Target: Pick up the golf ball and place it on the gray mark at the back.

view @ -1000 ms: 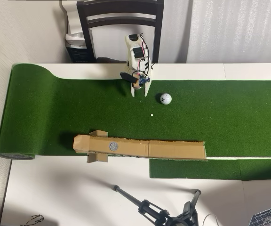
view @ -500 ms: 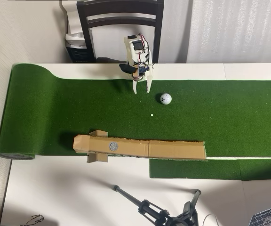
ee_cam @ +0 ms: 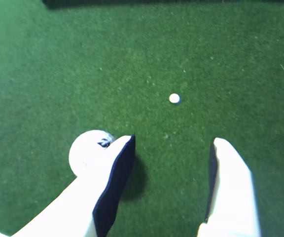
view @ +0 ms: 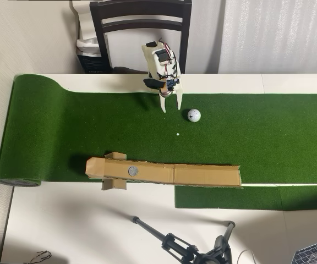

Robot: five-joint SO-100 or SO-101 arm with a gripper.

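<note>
White gripper [ee_cam: 173, 144] fills the bottom of the wrist view, its two fingers [ee_cam: 230, 187] spread wide with bare turf [ee_cam: 191, 54] between them and nothing held. At the left finger's outer side, about 9 o'clock from its tip, the ball [ee_cam: 87, 150] sits on the turf, partly hidden by that finger, a dark logo showing on top. Farther up, at about 12 o'clock from the gap, lies a tiny white dot [ee_cam: 174, 98].

Seen from overhead, the gripper [view: 171, 108] points down at the turf [view: 268, 132] near the mat's upper edge, with the ball [view: 193, 115] just beside it at 4 o'clock. The dot [view: 177, 134] lies near the ball at 7 o'clock. Well apart, at 6 o'clock from the gripper, a long cardboard strip [view: 202, 175] rests along the mat's lower edge, and the mark [view: 132, 171] sits on its left part. The mat covers a white surface [view: 65, 220], with a dark chair [view: 142, 22] at 12 o'clock beyond the arm.
</note>
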